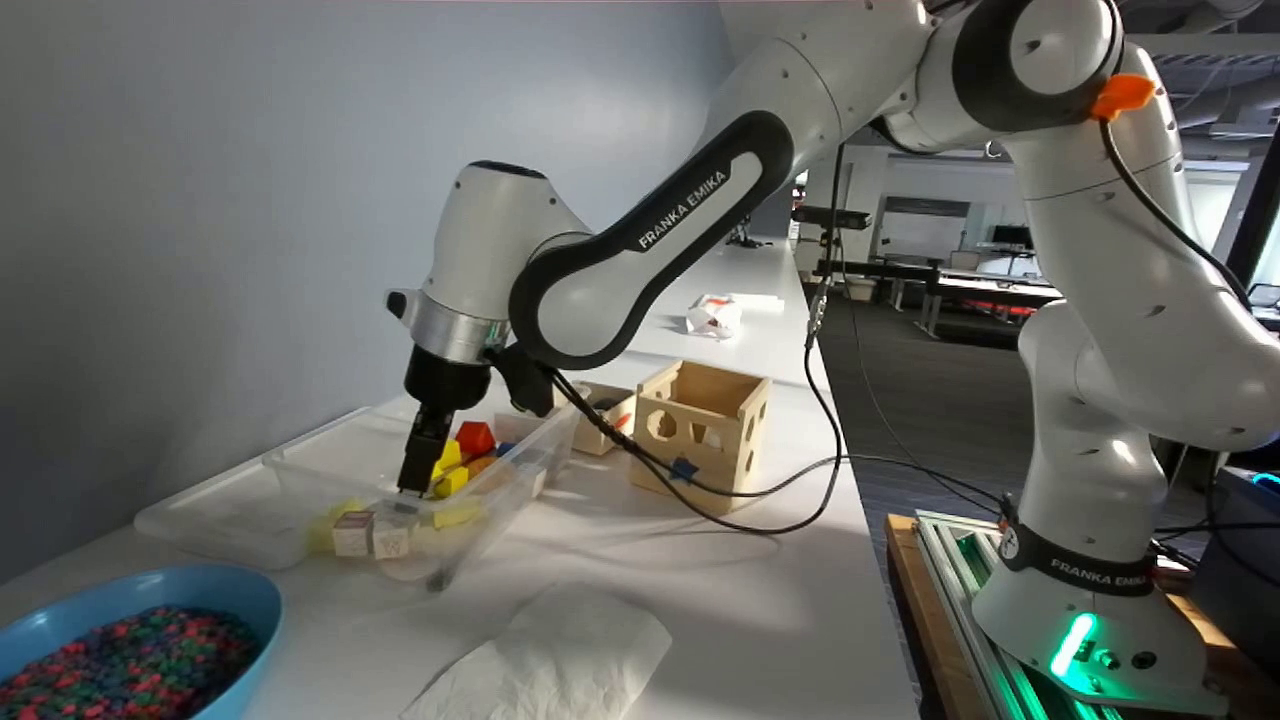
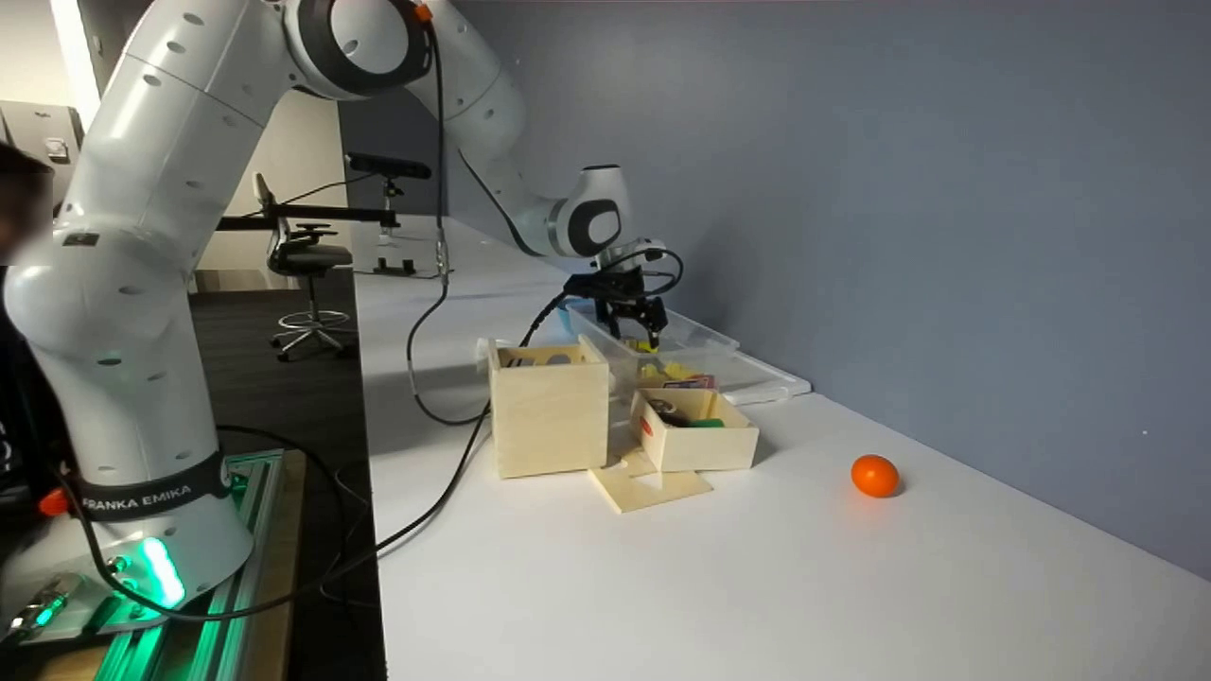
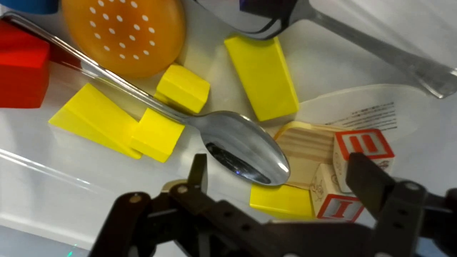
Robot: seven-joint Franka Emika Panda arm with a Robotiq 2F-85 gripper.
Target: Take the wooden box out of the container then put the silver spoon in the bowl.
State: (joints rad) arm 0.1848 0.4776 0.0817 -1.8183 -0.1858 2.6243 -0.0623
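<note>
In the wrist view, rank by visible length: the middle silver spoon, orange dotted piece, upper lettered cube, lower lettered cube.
1. Silver spoon
2. Orange dotted piece, cut off at top
3. Upper lettered cube, lower lettered cube: too alike to rank

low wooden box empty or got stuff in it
Not empty: in an exterior view, a green piece and a dark object show inside the wooden box; what they are is unclear.

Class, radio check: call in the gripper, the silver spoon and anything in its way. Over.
Gripper open, nothing held. Silver spoon lying in the container, handle crossing yellow blocks. Letter blocks close by, possibly obstructing.
</note>
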